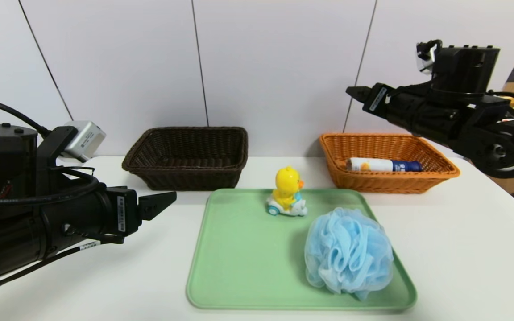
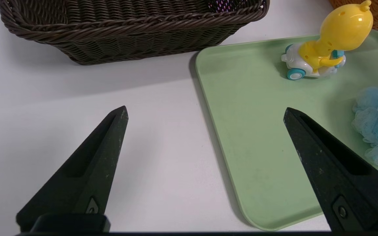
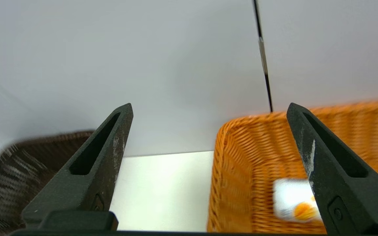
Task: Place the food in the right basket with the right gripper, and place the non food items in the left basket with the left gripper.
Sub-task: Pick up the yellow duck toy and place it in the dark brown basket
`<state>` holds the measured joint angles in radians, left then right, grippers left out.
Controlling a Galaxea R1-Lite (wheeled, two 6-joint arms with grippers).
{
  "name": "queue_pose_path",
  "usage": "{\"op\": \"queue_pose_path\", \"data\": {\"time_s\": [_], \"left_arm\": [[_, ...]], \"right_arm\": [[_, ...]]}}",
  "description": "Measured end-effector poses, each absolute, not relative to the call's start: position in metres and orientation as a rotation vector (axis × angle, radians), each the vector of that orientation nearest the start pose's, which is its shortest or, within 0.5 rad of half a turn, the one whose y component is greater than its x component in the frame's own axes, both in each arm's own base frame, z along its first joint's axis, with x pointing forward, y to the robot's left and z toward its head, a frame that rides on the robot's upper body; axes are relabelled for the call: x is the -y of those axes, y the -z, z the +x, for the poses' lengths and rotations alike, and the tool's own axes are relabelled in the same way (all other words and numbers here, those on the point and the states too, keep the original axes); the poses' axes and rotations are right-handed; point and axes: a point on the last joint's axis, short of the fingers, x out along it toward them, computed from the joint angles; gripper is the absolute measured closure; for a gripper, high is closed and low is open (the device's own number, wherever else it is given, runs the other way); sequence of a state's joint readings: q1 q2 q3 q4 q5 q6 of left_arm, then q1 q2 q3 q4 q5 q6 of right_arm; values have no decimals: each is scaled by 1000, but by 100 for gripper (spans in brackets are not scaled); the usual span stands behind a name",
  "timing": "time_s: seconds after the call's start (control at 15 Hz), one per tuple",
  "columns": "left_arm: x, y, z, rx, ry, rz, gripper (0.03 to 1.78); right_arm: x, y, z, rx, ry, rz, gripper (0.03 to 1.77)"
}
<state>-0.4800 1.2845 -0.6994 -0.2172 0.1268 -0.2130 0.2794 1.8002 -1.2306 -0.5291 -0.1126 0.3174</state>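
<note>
1. The food [image 1: 384, 165], a slim cylinder with a blue cap end and a white body bearing orange marks, lies on its side in the orange wicker right basket [image 1: 388, 180]; its lettering is too small to read.
2. The right gripper [image 3: 208, 113] hangs above that basket's left rim, jaws wide, holding nothing.
3. The smooth plastic duck [image 1: 287, 191] stands upright on a white-and-blue wheeled base at the far edge of the flat green tray [image 1: 243, 249].
4. The fluffy blue mesh pouf [image 1: 348, 253] sits on the tray's near right part.
5. The dark brown woven left basket [image 1: 188, 157] stands on the white bench [image 1: 462, 249] behind the tray.
6. The left gripper [image 2: 205, 113] hovers over the bench left of the tray, jaws wide, empty.
</note>
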Motion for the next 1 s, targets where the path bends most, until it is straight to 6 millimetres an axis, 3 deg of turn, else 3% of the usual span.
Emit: {"op": "queue_pose_path", "data": {"time_s": [0.2,0.47,0.73,1.0], "left_arm": [[91,-219,175,-385,333,-96,12],[110,-221,170,-383,525,-147,12],[141,-217,193,-288,629,-183,12],[192,-199,229,-234,689,-189,12]], "right_arm": [[-109,-289,305,31,-215,87,15],[-114,-337,247,157,-301,51,13],[-91,-370,191,238,-312,71,11],[-63,-379,139,254,-299,76,11]]}}
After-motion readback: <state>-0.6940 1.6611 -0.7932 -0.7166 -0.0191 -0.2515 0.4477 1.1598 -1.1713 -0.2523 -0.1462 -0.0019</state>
